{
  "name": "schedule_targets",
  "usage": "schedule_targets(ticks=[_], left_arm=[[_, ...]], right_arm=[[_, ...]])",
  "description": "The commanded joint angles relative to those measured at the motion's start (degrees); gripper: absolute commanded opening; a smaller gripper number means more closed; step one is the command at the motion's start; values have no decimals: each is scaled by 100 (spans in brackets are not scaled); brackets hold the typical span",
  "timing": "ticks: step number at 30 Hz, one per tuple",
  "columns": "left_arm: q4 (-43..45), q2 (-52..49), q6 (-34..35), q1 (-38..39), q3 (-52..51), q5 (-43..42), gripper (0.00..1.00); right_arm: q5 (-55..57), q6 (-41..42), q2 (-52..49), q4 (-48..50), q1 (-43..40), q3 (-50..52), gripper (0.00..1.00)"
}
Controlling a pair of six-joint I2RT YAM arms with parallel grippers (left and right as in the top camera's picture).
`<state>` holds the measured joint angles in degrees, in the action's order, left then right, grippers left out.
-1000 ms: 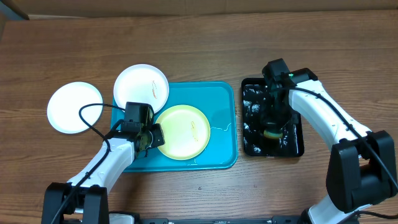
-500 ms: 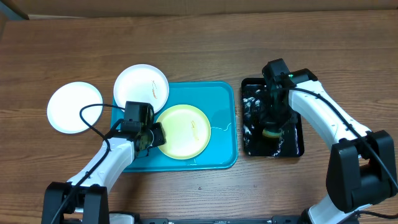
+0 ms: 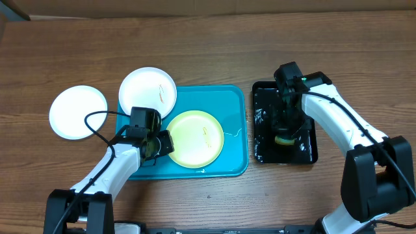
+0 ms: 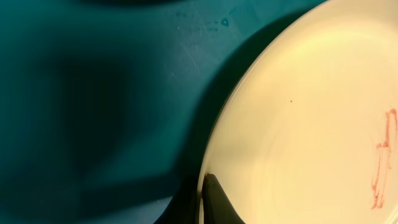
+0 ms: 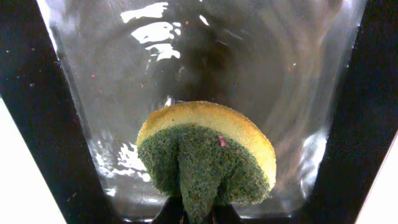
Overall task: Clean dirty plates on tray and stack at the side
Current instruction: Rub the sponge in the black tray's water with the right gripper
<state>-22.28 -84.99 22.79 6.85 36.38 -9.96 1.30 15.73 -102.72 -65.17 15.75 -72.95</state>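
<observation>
Wood-grain tabletop (image 3: 214, 45) carries everything. Towards its left edge a plain white plate (image 3: 78, 112) lies alone, off the tray, apparently the start of the stack. Next to it the smeared white plate (image 3: 147, 90) overhangs the far-left corner of the cyan tray (image 3: 235, 97).

The left pincer (image 3: 162, 144) has stayed shut, one finger (image 4: 212, 200) lying on the near-left rim of the yellow-green plate (image 3: 195, 139); it looks pinched there. That plate has slid a little rightwards on the tray since a moment ago and now sits near its middle, its reddish smear (image 4: 380, 158) unwiped. I read this as a grip to steady the plate for scrubbing.

Right of the tabletop's middle, the right pincer (image 3: 284, 132) stays clamped on the sponge (image 5: 205, 155) over the wet black tray (image 3: 260, 153), where the glints have shifted. No wipe has begun on this plate.
</observation>
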Motion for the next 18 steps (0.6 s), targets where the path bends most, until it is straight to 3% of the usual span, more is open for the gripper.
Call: schedule_targets(ticks=[1, 5, 6, 8, 9, 18], left_arm=[[-142, -125, 22, -9, -131, -59, 11], [-109, -125, 22, -9, -129, -61, 31], [-87, -125, 22, -9, -129, -59, 31], [13, -125, 20, -9, -129, -57, 8], [59, -125, 20, -9, -129, -59, 4], [179, -125, 295, -7, -129, -61, 4]], right_arm=[[-42, 205, 46, 11, -7, 24, 4], [-37, 201, 46, -118, -7, 24, 4], [-37, 201, 46, -127, -7, 24, 4], [-37, 197, 46, -116, -7, 24, 4], [-37, 184, 46, -94, -7, 24, 4], [-496, 173, 46, 50, -7, 24, 4]])
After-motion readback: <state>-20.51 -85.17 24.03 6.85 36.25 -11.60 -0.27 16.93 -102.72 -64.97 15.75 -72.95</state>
